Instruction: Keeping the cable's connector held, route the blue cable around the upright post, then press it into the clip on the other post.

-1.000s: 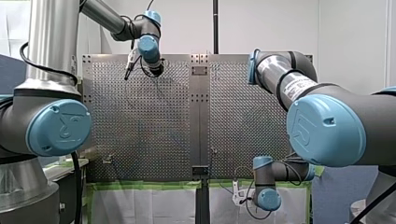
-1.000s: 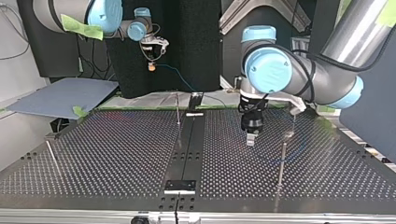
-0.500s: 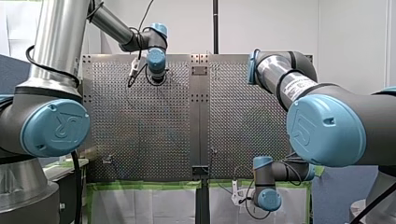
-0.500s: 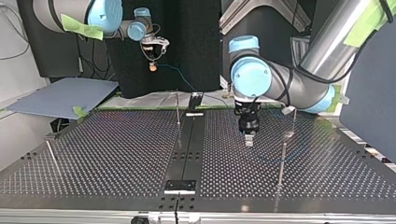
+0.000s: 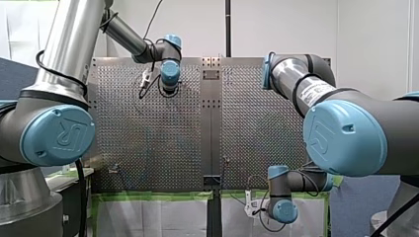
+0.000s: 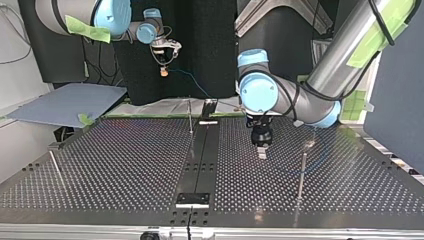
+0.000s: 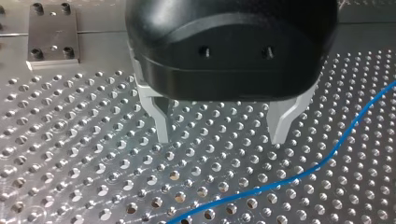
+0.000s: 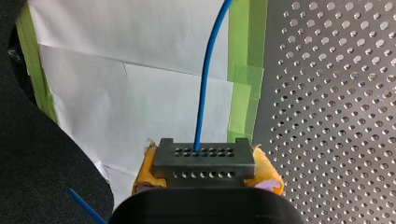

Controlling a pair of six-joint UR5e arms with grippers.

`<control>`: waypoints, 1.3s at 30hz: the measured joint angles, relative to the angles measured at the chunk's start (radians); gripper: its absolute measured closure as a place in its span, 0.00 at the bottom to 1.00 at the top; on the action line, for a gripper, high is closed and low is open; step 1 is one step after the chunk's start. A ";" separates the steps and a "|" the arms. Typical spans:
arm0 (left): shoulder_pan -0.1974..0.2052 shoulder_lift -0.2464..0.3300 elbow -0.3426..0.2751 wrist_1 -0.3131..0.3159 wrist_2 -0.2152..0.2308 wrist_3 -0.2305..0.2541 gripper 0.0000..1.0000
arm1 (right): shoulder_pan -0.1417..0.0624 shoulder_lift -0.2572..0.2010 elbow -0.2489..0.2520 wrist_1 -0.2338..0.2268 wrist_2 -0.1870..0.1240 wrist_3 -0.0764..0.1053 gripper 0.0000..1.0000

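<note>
jaws spread wide and holding nothing, my left gripper (image 7: 220,137) hangs low over the perforated table (image 7: 70,154), near the upright post (image 6: 302,172) and on its side toward the table's middle strip. my right gripper (image 8: 206,173) is well apart from that post, beyond the table's far edge, its yellow pads (image 8: 147,170) pinching the grey connector (image 8: 205,156).

the blue cable (image 7: 299,175) leaves the connector's face straight, pointing away from the right gripper. it then drops to the plate, where its slack run lies flat in a shallow curve that sweeps near the post. seen from the left wrist, that run crosses slantwise ahead of the metal fingers (image 7: 161,116) and touches neither. the connector's long axis lies across the pads.

the likely trouble: the cable lies outside the gap and flat on the plate, so a closing pinch could miss it or drive the tips into the holes. a hard pull on the slack could drag the connector out of the pads. which post carries the clip cannot be told here.
</note>
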 joint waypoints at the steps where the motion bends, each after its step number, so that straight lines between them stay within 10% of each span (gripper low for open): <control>1: 0.000 -0.004 0.003 0.002 -0.002 0.002 0.00 | 0.000 0.000 0.000 -0.001 0.000 0.000 1.00; 20: -0.007 -0.063 0.050 0.037 -0.142 0.154 0.00 | -0.001 0.001 0.000 -0.006 0.000 0.006 1.00; 39: -0.007 -0.123 0.051 0.107 -0.151 0.295 0.00 | -0.002 0.003 0.000 -0.011 -0.001 0.010 1.00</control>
